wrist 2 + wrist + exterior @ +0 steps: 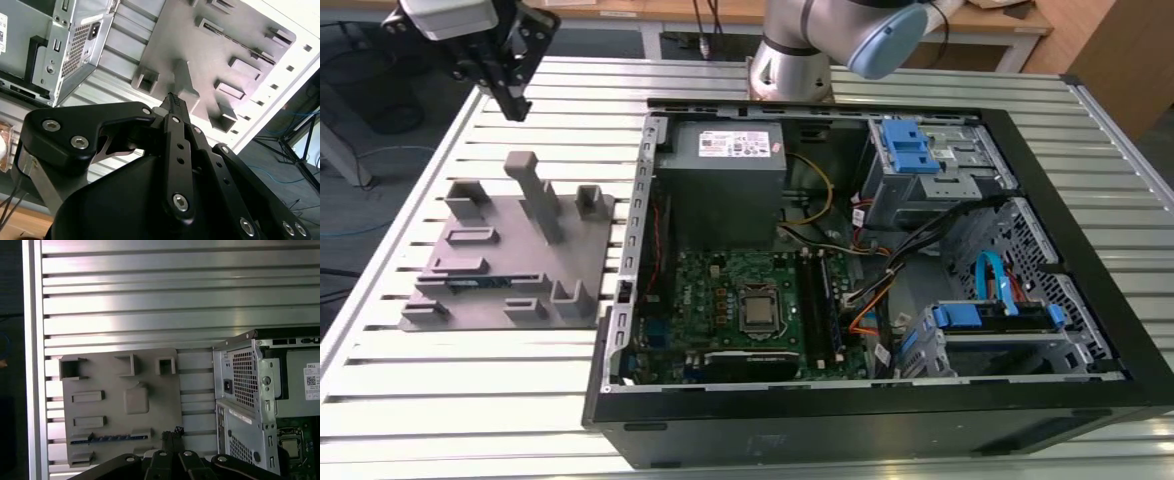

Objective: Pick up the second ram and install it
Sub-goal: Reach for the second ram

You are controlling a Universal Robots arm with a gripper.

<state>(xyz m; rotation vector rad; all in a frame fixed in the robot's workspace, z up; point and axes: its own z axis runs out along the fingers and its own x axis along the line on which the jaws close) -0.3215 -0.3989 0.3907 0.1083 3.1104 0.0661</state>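
In the exterior view, the black end effector (510,98) is hovering over the slatted aluminium desk (440,400), fingers closed together on nothing. The thin blue-green second ram (478,284) is sitting in a slot of the grey plastic holder tray (507,240), beside the open black computer case (881,425).

In the second wrist view, the shut fingertips (172,98) are pointing at the tray.

In the first wrist view, the second ram (107,438) is in its tray slot, off to the left of the end effector (173,433).

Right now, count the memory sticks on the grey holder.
1. The second ram sits edge-up in a slot along one edge of the grey holder. More could be hidden behind its posts.
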